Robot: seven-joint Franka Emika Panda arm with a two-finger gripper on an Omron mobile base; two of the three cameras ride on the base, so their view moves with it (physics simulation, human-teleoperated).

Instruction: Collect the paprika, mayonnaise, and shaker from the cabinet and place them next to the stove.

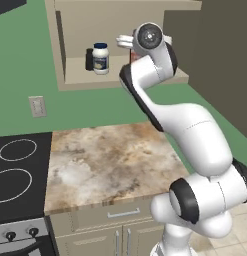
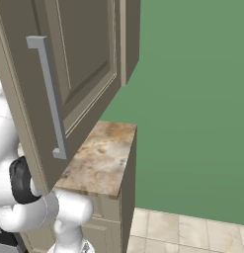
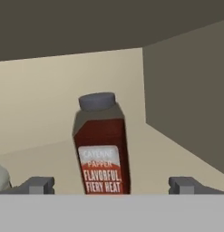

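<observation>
Beige cabinet point(image 1: 70, 75) shelf carries the paprika point(image 3: 103, 147) upright between the spread tips of the open tool point(image 3: 112, 185), which should be advanced level before being closed around its body.

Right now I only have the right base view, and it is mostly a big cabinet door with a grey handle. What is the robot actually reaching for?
Observer: The hand view shows the paprika, a red-brown bottle standing upright inside the cabinet, straight ahead of the gripper.
Operator: Is it holding the bottle?
Observer: No. The gripper is open, with its fingertips wide apart and a gap to the bottle on each side.
Operator: Is anything else in there?
Observer: Yes. In the left base view the mayonnaise stands on the same shelf, with the small black shaker close on its left.
</observation>
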